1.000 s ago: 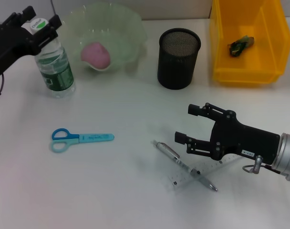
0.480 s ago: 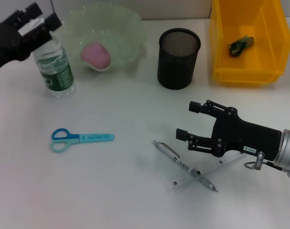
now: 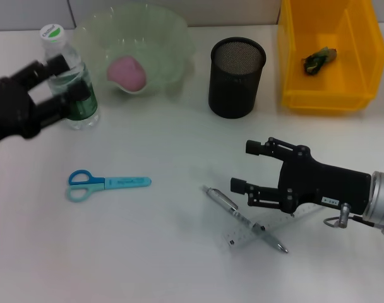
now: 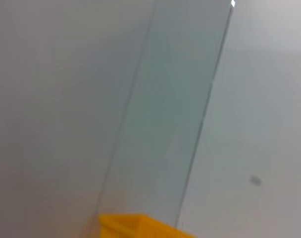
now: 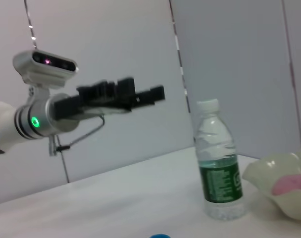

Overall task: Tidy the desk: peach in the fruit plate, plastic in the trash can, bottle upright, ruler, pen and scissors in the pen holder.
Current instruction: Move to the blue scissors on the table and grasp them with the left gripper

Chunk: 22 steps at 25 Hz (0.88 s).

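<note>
The black right gripper (image 3: 240, 165), fingers spread apart and empty, hangs low over the white tabletop (image 3: 148, 252), just beside the silver ballpoint pen (image 3: 242, 218) that lies crossed over the clear plastic ruler (image 3: 268, 226). The black left gripper (image 3: 60, 81), its fingers parted and holding nothing, hovers at the near side of the upright clear water bottle with a green label (image 3: 71, 82), overlapping it in the head view; the right wrist view shows that gripper (image 5: 140, 94) raised and apart from the bottle (image 5: 218, 161). The blue-handled scissors (image 3: 107, 184) lie flat between the two arms. Farther back, the pink peach (image 3: 127, 71) rests inside the pale green scalloped fruit plate (image 3: 173, 38), the black mesh pen holder (image 3: 237, 77) stands empty-looking beside it, and a crumpled scrap of green plastic (image 3: 319, 59) sits in the yellow bin (image 3: 362, 38).
</note>
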{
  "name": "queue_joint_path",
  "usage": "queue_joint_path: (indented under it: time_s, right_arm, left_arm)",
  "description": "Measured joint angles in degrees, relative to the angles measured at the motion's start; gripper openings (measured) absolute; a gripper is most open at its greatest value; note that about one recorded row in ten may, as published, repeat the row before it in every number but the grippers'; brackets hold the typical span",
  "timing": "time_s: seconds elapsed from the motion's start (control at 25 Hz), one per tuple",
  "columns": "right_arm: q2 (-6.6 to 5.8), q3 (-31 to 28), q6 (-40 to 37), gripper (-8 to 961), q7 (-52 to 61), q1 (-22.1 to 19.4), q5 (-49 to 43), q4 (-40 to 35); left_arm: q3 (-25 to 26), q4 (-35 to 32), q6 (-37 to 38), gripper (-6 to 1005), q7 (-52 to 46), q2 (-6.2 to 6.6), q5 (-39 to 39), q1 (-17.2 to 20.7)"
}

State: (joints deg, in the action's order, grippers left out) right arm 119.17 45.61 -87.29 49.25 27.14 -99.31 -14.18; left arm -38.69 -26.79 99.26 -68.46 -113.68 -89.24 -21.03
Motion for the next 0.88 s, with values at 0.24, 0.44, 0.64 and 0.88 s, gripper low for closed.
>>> queue_joint_path:
  time_s: [0.24, 0.44, 0.64, 0.88]
  right_arm:
    - [-0.07, 0.0, -1.2, 828, 2.9, 0.2, -3.8, -1.5]
    - [-0.11, 0.0, -1.9, 828, 3.9, 0.9, -7.2, -2.3]
    - [-0.17, 0.0, -4.8, 828, 5.6, 0.6, -11.0, -6.1]
    - [-0.18, 0.0, -5.1, 828, 8.2, 0.5, -15.2, -9.5]
  left_arm:
    - [-5.2, -0.1, -0.8, 781, 2.4, 0.14, -2.3, 1.3]
    - [-5.2, 0.0, -2.4, 782, 4.5, -0.82, -9.0, 1.3]
    - [-5.3, 0.0, -3.1, 774, 6.0, -1.32, -13.2, 0.8]
    - [-5.4, -0.1, -3.7, 774, 6.1, -1.65, -16.1, 0.3]
